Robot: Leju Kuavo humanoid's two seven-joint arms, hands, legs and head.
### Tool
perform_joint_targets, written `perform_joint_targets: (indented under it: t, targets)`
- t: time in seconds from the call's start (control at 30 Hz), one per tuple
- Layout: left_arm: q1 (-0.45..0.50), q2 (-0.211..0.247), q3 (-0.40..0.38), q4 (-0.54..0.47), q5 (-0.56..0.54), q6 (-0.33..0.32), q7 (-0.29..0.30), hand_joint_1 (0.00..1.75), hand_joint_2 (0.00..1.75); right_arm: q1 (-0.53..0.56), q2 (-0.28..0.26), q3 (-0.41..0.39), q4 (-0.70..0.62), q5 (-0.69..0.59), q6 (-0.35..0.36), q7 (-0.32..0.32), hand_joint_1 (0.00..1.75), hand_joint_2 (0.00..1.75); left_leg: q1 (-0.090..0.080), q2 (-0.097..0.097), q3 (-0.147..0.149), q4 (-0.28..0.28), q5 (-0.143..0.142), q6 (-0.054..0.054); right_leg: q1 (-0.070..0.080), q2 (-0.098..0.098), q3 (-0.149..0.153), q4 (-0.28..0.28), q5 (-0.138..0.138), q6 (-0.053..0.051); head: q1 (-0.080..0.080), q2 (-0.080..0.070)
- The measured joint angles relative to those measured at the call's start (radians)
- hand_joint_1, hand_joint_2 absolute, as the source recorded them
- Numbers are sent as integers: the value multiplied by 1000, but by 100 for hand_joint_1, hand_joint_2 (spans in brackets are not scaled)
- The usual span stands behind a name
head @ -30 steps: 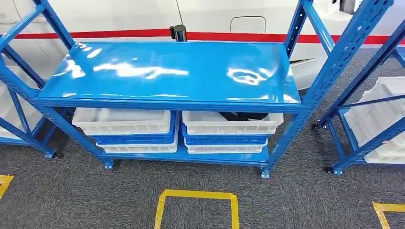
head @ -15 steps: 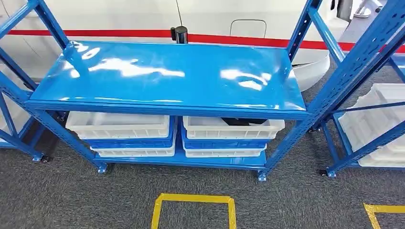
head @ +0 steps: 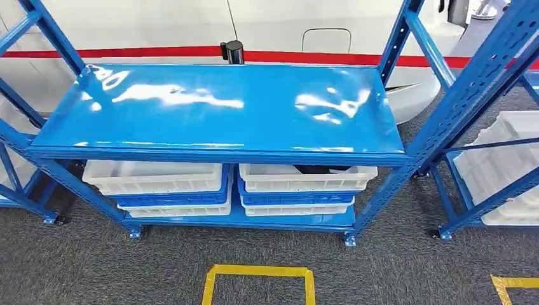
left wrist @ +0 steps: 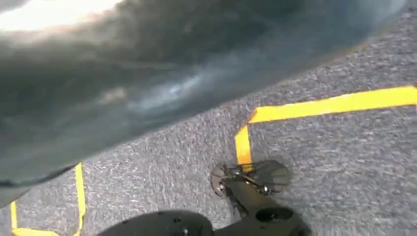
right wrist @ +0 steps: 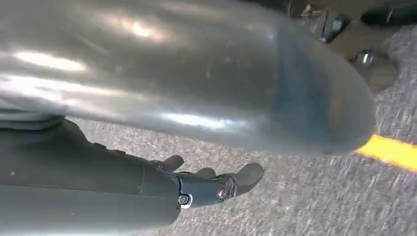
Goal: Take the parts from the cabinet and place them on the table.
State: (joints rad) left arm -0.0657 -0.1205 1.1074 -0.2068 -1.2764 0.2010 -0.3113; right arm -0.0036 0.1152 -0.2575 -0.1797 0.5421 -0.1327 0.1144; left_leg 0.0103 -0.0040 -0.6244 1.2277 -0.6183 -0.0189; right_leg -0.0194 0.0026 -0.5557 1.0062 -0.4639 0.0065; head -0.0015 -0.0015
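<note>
1. The right robot hand [right wrist: 206, 184] hangs over the grey carpet [right wrist: 305, 196], its dark fingers [right wrist: 246, 177] loosely apart and extended, holding nothing.
2. The left robot hand is hard to make out in the blurred left wrist view; I cannot tell whether it is released or clenched. Below that view lie grey carpet and yellow tape lines [left wrist: 324, 105].
3. Ahead of the robot stands the blue cabinet [head: 216, 108], an open rack with a glossy top shelf that carries nothing but reflections.
4. On the cabinet's bottom shelf, two stacks of crates sit side by side: each has a white crate on top, a blue one under it, and a white one lowest.
5. The right-hand top white crate [head: 305, 178] holds a dark part [head: 321, 169], mostly hidden by the shelf edge above it.
6. The left-hand top white crate [head: 152, 176] shows no contents from this angle.
7. Right of the cabinet, a second blue rack [head: 489, 127] holds more white crates [head: 502, 165].
8. In front of the cabinet, a yellow taped square [head: 257, 279] marks the carpet.
</note>
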Motion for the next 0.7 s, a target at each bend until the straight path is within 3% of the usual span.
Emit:
perform_joint_targets:
  t: [0.03, 0.07, 0.1, 0.13, 0.2, 0.23, 0.27, 0.33, 0.4, 0.43, 0.5, 0.53, 0.57, 0.67, 0.7]
  targets:
    - [0, 0, 0, 0, 0, 0, 0, 0, 0, 0, 0, 0, 0, 0, 0, 0, 0, 0, 2, 0, -42, 72, -22, -3, 0, 0, 3, 0, -2, -3, 1, 0]
    - [1, 0, 0, 0, 0, 0, 0, 0, 0, 0, 0, 0, 0, 0, 0, 0, 0, 0, 4, 0, -72, 110, -20, -5, 0, 1, 6, 0, -5, -5, -1, 0]
    - [2, 0, 0, 0, 0, 0, 0, 0, 0, 0, 0, 0, 0, 0, 0, 0, 0, 0, 6, 0, -75, 95, 7, -7, -2, 4, 11, 0, -8, -3, 0, 0]
    - [2, 1, 0, 0, 0, 0, 0, 0, 0, 0, 0, 0, 0, 0, 0, 0, 0, 0, 10, 0, -56, 41, 53, -9, -4, 7, 18, 1, -12, 0, -1, 0]
    - [2, 3, 0, 0, 0, 0, 0, 0, 0, 3, 1, 0, 0, 0, 0, 0, 0, 0, 17, 0, 22, -133, 153, -13, -11, 10, 36, 1, -24, 13, 0, 0]
    - [3, 2, 0, 1, 0, 0, 0, 0, 0, 3, 0, 0, 0, 0, 0, 0, 0, 0, 17, -3, 46, -179, 152, -17, -7, 11, 29, 2, -30, 22, -4, 0]
    - [1, 1, 0, 1, 0, 0, 0, 0, 0, 0, 0, 0, 0, 0, 0, 0, 0, 0, 12, -9, 49, -189, 148, -8, 1, 14, 30, 5, -38, 29, -7, 0]
    - [0, 1, 0, 1, 0, 0, 0, 0, 0, -2, 0, 0, 0, 0, 0, 0, 0, 0, 5, -7, 46, -189, 145, 7, -4, 14, 33, -8, -35, 38, -7, 0]
    - [0, 1, 0, 1, 0, 0, 0, 0, 0, -1, 0, 0, 0, 0, 0, 0, 0, 0, 10, -7, 47, -197, 151, 26, -4, 13, 35, -4, -39, 49, -6, 0]
    - [1, 1, 0, 1, 0, 0, 0, 0, 0, -1, 0, 0, 0, 0, 0, 0, 0, 0, 8, -6, 48, -197, 151, 31, -3, 9, 20, 29, -57, 45, -4, 0]
    - [0, 2, 0, 0, 0, 1, 0, 0, 0, -2, 0, 0, 0, 0, 0, 0, 0, 0, 5, -4, 47, -197, 149, 41, -1, 8, -54, 171, -122, 30, -2, 0]
    - [0, 2, 0, 0, 0, 1, 0, 0, 0, -2, 0, 0, 0, 0, 0, 0, 0, 0, 2, -3, 47, -197, 146, 45, 0, 8, -106, 264, -154, 25, -1, 0]
    - [0, 2, 0, 1, 0, 0, 0, 0, 0, 0, 1, 0, 0, 0, 0, 0, 0, 0, -1, -3, 48, -196, 145, 47, 0, 8, -142, 323, -164, 28, -2, 0]
    - [0, 1, 0, 1, 0, 0, 0, 0, 0, 1, 1, 0, 0, 0, 0, 0, 0, 0, -4, -4, 51, -196, 143, 49, 1, 8, -148, 319, -151, 34, -2, 0]
    - [0, 1, 0, 1, 0, 0, 0, 0, 0, 2, 0, 0, 0, 0, 0, 0, 0, 0, -7, -6, 58, -197, 140, 50, 7, 7, -99, 192, -85, 46, -1, 0]
